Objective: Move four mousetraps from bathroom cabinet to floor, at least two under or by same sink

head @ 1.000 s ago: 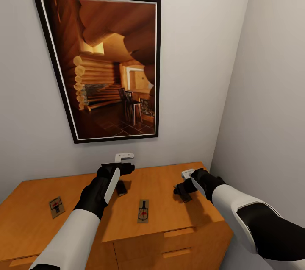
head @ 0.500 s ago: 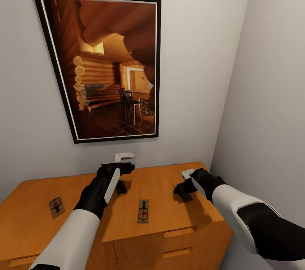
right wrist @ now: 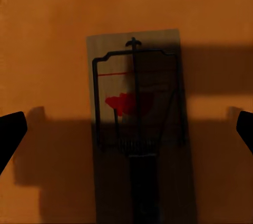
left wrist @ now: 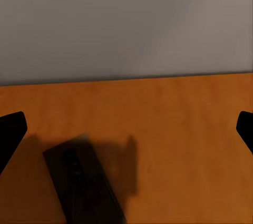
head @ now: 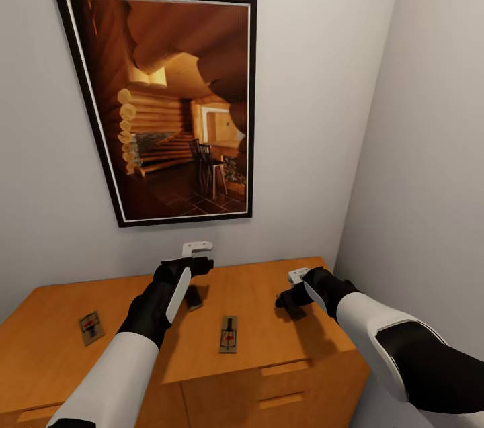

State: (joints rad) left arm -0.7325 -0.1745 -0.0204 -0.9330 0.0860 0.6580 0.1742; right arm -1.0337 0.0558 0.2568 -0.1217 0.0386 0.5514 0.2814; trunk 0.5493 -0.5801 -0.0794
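Note:
The orange-brown cabinet (head: 269,280) stands against the wall with mousetraps on its flat top. One mousetrap (head: 89,327) lies near the left end and another (head: 228,334) near the front middle. A third mousetrap (head: 193,297) sits in shadow just below my left gripper (head: 200,267), and shows as a dark board (left wrist: 84,187) between the wide-apart black fingertips (left wrist: 10,132). My left gripper (left wrist: 126,129) is open and empty. My right gripper (head: 289,299) hovers over the cabinet's right part, open (right wrist: 126,129), directly above a mousetrap (right wrist: 136,124) with a red bait pad.
A large framed picture (head: 168,102) of a log cabin hangs on the wall behind the cabinet. A side wall (head: 430,179) closes in on the right. Drawer fronts with small handles (head: 279,367) face me below the top.

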